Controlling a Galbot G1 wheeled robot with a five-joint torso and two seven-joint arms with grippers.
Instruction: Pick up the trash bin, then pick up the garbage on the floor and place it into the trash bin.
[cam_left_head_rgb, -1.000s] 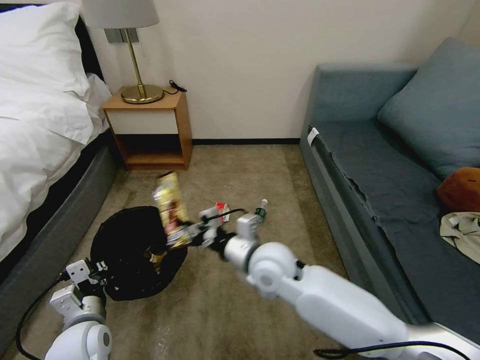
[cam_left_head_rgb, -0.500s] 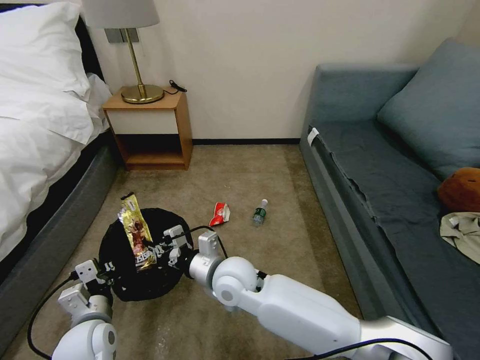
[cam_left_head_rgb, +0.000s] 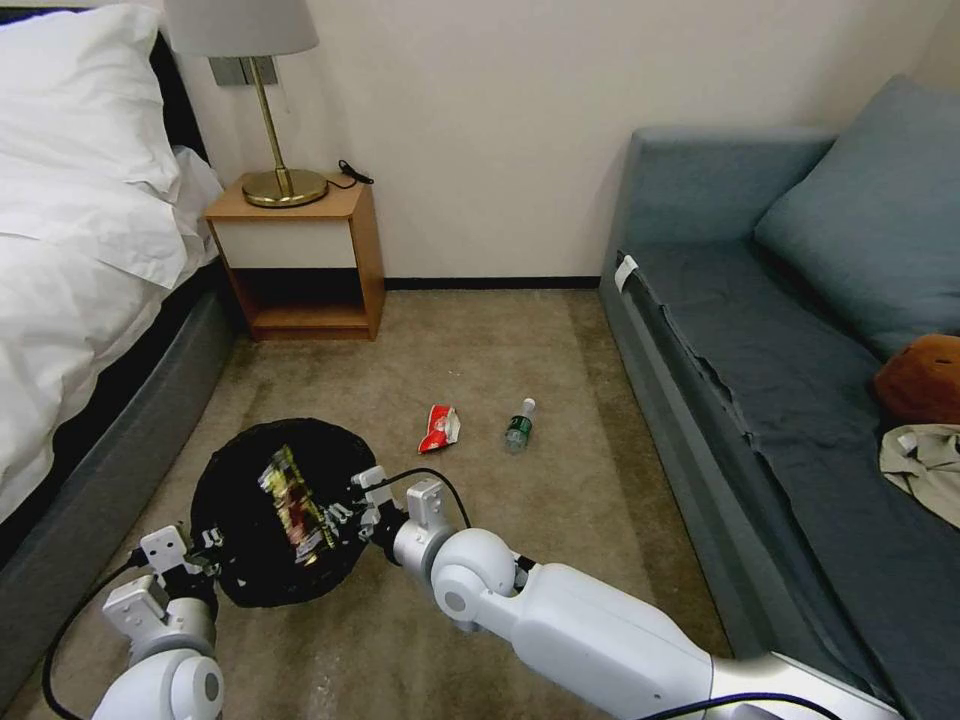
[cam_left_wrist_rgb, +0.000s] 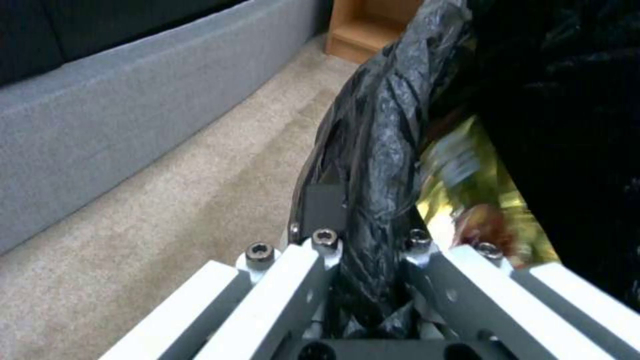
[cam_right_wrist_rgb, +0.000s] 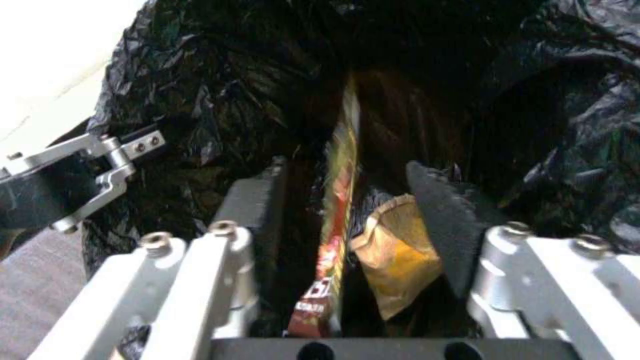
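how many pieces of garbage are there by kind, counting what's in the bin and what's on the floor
snack wrapper, in the trash bin: 1
brown paper bag, in the bin: 1
red-white wrapper, on the floor: 1
clear bottle, on the floor: 1
total: 4, with 2 in the bin and 2 on the floor

The black liner hides the white wall of the trash bin (cam_left_head_rgb: 281, 510) under my right gripper (cam_left_head_rgb: 342, 512), so its body and base go unseen. The long wrapper (cam_right_wrist_rgb: 337, 210) between my spread fingers (cam_right_wrist_rgb: 443, 225) is blurred; its print is unreadable and its near end is cut off. My left gripper (cam_left_wrist_rgb: 370, 250) buries its pads in bag folds.
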